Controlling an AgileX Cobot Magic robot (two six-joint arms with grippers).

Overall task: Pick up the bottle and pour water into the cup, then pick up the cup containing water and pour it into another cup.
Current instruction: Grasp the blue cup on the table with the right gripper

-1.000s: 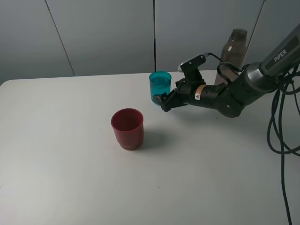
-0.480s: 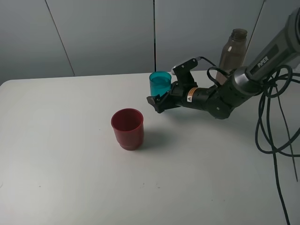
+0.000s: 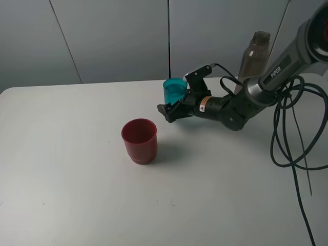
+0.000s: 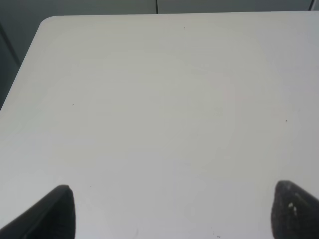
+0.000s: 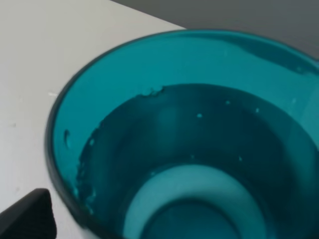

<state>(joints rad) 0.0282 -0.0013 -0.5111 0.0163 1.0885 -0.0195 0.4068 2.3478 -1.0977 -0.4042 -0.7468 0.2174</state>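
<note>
While the right hand straddles the teal cup holding water, clamping cannot be confirmed; the left hand stands spread wide apart over the bench.

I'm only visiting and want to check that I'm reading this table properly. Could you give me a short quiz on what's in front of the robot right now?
1. True or false: the teal cup already has water in it.
2. Which thing is closest to the right gripper? A) the red cup B) the teal cup C) the bottle
3. How many cups stand on the table?

Key: 1 true (the right wrist view shows the water line inside); 2 B; 3 two.
</note>
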